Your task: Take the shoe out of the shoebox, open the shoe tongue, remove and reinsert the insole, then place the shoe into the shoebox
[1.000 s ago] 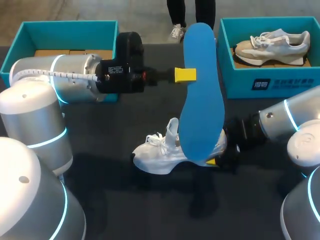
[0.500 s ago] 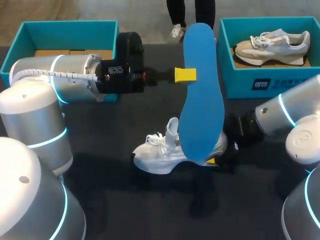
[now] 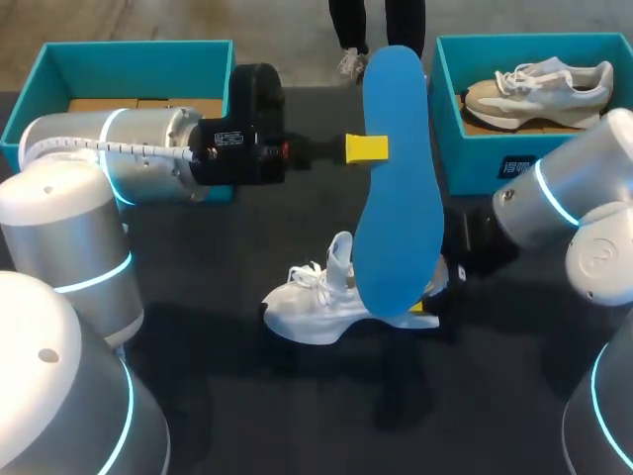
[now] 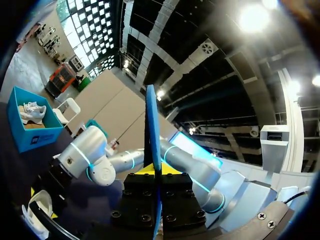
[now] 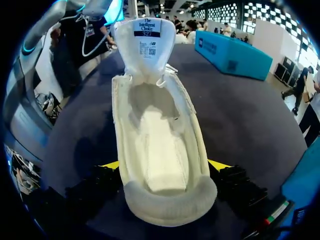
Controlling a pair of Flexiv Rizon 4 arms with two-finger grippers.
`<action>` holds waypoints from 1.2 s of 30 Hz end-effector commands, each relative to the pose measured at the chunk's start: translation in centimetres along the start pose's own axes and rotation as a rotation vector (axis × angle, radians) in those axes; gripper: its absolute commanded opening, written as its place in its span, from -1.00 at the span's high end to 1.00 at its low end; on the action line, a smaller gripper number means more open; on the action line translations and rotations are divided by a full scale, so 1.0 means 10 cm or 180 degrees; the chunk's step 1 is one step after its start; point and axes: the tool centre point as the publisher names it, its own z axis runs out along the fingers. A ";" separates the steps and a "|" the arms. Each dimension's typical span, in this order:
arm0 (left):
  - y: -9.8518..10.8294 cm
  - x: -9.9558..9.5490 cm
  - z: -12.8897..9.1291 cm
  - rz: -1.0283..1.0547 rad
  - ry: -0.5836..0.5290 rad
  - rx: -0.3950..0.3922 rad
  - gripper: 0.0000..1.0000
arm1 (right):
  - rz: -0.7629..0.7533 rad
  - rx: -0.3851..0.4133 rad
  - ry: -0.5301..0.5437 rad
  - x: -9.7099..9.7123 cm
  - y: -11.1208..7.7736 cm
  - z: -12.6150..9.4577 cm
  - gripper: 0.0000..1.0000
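Dark table [image 3: 227,396] carried the white shoe [image 3: 316,302] at its middle, and my left tool [image 3: 368,148] held the blue insole [image 3: 396,188] upright above it. From the left wrist, I saw the insole [image 4: 151,140] edge-on, clamped between the fingers. From the right wrist, my right tool [image 5: 165,165] gripped the shoe [image 5: 157,145] at its heel, tongue raised.

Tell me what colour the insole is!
Bright blue. The insole shows best in the head view.
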 end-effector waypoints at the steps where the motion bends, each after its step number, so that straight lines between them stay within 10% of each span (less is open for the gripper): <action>1: 0.02 0.01 -0.01 0.0003 0.0000 0.0013 1.00 | 0.0036 0.0376 -0.0031 0.02 0.06 -0.12 -1.00; 36: 0.02 0.01 -0.01 0.0003 0.0000 0.0013 1.00 | 0.0247 0.1428 -0.0213 0.12 0.36 -0.67 -1.00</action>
